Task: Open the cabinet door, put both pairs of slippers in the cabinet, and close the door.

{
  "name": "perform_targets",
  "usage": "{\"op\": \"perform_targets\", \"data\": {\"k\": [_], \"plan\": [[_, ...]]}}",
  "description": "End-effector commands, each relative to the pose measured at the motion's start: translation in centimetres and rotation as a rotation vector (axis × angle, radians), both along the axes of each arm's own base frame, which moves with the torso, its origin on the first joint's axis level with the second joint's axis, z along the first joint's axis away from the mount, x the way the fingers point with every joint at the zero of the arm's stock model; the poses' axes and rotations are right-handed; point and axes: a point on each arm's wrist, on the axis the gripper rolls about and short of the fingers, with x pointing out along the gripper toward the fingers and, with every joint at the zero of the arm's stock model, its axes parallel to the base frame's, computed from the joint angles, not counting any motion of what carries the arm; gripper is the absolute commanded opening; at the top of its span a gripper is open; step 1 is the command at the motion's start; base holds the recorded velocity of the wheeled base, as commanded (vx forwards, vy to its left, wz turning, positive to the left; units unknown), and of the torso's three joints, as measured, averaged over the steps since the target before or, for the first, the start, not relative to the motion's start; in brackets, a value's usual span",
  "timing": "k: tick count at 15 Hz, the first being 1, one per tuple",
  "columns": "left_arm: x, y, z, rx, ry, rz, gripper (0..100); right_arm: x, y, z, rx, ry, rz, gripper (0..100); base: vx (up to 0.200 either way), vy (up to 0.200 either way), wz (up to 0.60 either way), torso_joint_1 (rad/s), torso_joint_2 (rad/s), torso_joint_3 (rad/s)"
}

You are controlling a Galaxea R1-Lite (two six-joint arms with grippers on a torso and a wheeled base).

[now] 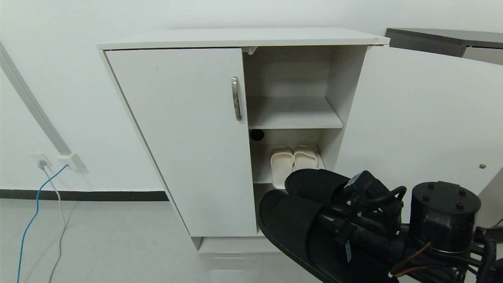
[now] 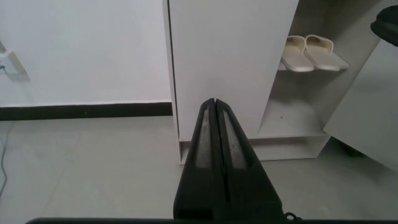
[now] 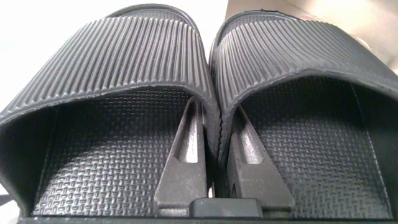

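Site: white two-door wooden cabinet (image 1: 235,37) against the wall; open right door (image 1: 424,118) swung wide, closed left door (image 1: 177,137) flush.
Stowed: pair of cream moulded slippers (image 1: 292,163) side by side on the middle shelf (image 1: 259,169), toes inward.
In carry: pair of black ribbed rubber slippers (image 1: 298,220) in the air before the opening, low and just in front of it.
Right hand (image 3: 214,143): clamped narrow on the two touching inner walls of the black pair, one finger inside each slipper.
Left hand (image 2: 214,109): closed tight on nothing, low over the floor, apart from the cabinet.
Risk, grip: only soft side walls are pinched, so a tilt or jolt may let one slipper peel out and drop.
Risk, entry: the pair is wide and the opening is half the cabinet, so a toe may catch the closed left door's edge or a shelf lip.
Risk, contents: setting down on the middle shelf would likely shove the cream pair.
Risk, door: the right arm sits near the open door and may knock it.
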Motion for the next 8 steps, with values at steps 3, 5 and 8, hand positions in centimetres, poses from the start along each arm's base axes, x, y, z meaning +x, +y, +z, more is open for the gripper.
{"op": "perform_targets", "data": {"k": [3, 5, 8], "plan": [[0.0, 0.0, 0.0, 0.001, 0.001, -0.001, 0, -0.09, -0.01, 0.05, 0.0, -0.003, 0.0, 0, 0.0, 0.0, 0.0, 0.0, 0.0, 0.0], [0.0, 0.0, 0.0, 0.001, 0.001, -0.001, 0, -0.19, 0.2, -0.05, -0.006, -0.002, 0.001, 0, 0.0, -0.2, 0.0, 0.002, 0.0, 0.0], [0.0, 0.0, 0.01, -0.001, -0.001, 0.0, 0, -0.01, 0.57, -0.11, -0.003, 0.0, 0.006, 0, 0.0, -0.067, 0.0, 0.001, 0.0, 0.001]]}}
